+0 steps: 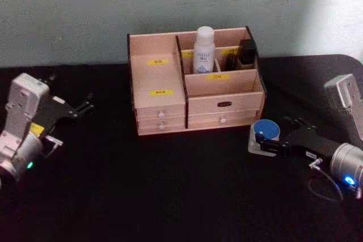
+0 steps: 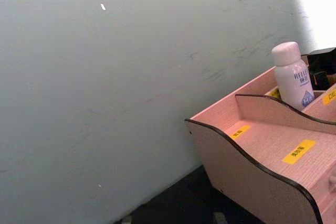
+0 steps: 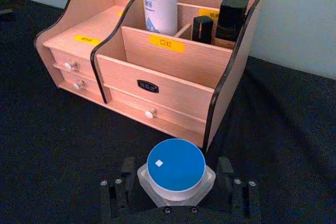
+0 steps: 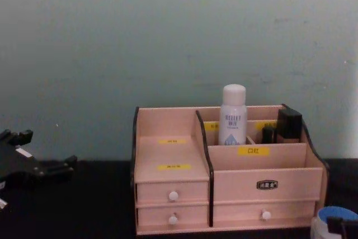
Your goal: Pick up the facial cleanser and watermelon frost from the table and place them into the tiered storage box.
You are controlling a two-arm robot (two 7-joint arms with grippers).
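Cleanser (image 1: 203, 49) in box (image 1: 161, 114); frost (image 1: 265, 130) between right gripper's (image 3: 176, 179) open jaws, to be lifted over; left gripper (image 1: 86, 102) parked, jaws apart.

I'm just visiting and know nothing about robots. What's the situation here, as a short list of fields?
facial cleanser: upright in a rear compartment of the tiered storage box
watermelon frost: on the table, right of the box
right tool: open around the jar
left tool: open, parked far left of the box
remaining: jar into box
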